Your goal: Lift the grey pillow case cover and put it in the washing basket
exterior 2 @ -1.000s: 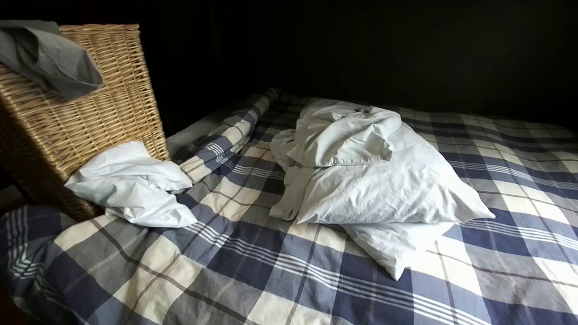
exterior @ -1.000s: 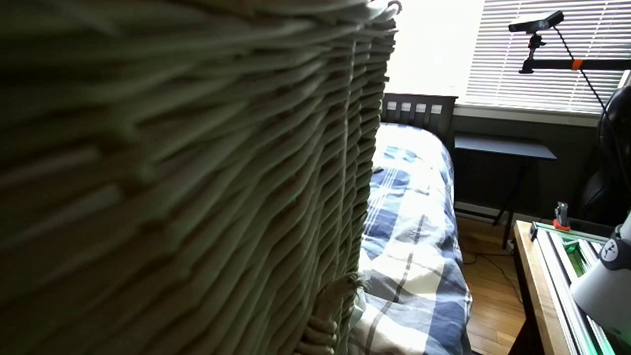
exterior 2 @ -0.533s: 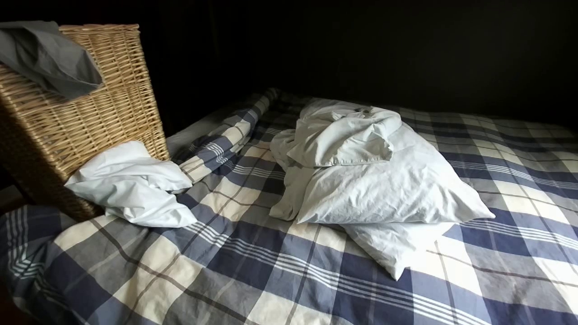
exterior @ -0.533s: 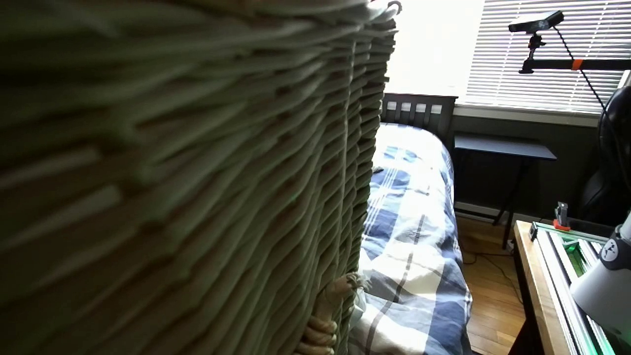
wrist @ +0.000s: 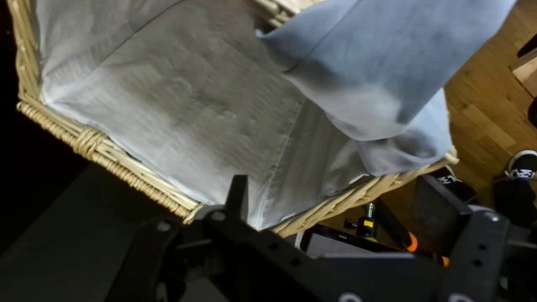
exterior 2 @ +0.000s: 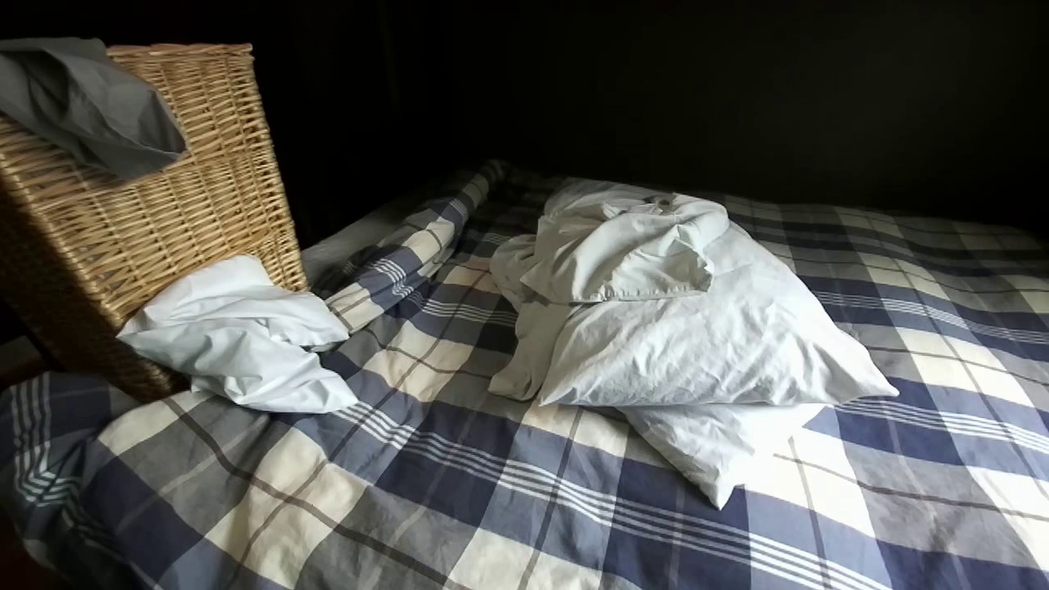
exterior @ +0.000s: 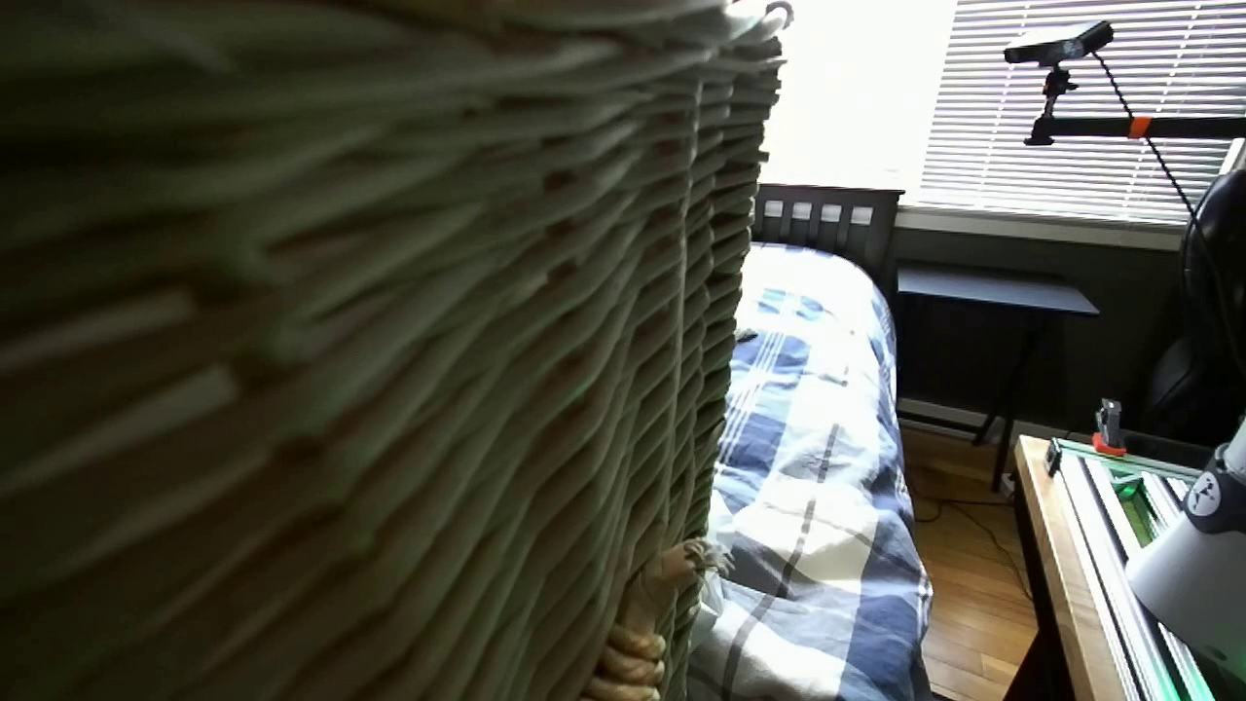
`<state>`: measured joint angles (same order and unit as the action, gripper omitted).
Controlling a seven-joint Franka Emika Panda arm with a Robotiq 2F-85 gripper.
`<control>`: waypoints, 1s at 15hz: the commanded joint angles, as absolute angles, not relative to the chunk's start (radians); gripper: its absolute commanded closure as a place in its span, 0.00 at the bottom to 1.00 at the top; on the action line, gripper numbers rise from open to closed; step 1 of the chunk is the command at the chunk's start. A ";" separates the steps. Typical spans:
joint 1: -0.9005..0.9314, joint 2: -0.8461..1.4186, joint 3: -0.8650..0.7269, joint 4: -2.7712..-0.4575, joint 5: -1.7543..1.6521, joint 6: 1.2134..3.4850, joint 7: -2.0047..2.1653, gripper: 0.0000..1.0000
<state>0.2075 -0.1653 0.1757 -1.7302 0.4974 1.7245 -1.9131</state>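
Observation:
My gripper stands open over a corner of the washing basket in the wrist view, its black fingers wide apart with no cloth between them. The wicker washing basket shows a pale grey cloth lining inside. The grey pillow case cover lies across the basket's rim at upper right, partly over the inside. In an exterior view the cover hangs down the outer wicker side, its left part cut off by the frame. No gripper shows in the exterior views.
White cloth lies against the basket's foot on the checked bed. White pillows and covers are piled beyond it. A person's shoe and a tablet-like device show below the rim. A workbench stands beside the bed.
The top edge of the grey cover has sagged very slightly and its folds have shifted a little. Nothing else has visibly moved in the exterior views.

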 commanded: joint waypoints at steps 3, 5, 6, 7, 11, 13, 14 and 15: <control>0.207 -0.386 0.154 -1.988 0.446 1.763 -1.736 0.00; 0.186 -0.512 0.099 -2.106 0.456 1.792 -1.725 0.00; 0.186 -0.548 0.074 -2.148 0.482 1.815 -1.720 0.00; 0.216 -0.420 0.091 -2.005 0.446 1.756 -1.731 0.00; 0.222 -0.448 0.075 -2.022 0.446 1.761 -1.733 0.00; 0.226 -0.431 0.079 -2.015 0.447 1.759 -1.734 0.00; 0.226 -0.426 0.079 -2.014 0.447 1.759 -1.734 0.00; 0.226 -0.424 0.079 -2.013 0.447 1.759 -1.734 0.00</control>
<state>0.2089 -0.4264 0.0914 -2.0165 0.4538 1.7593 -1.7400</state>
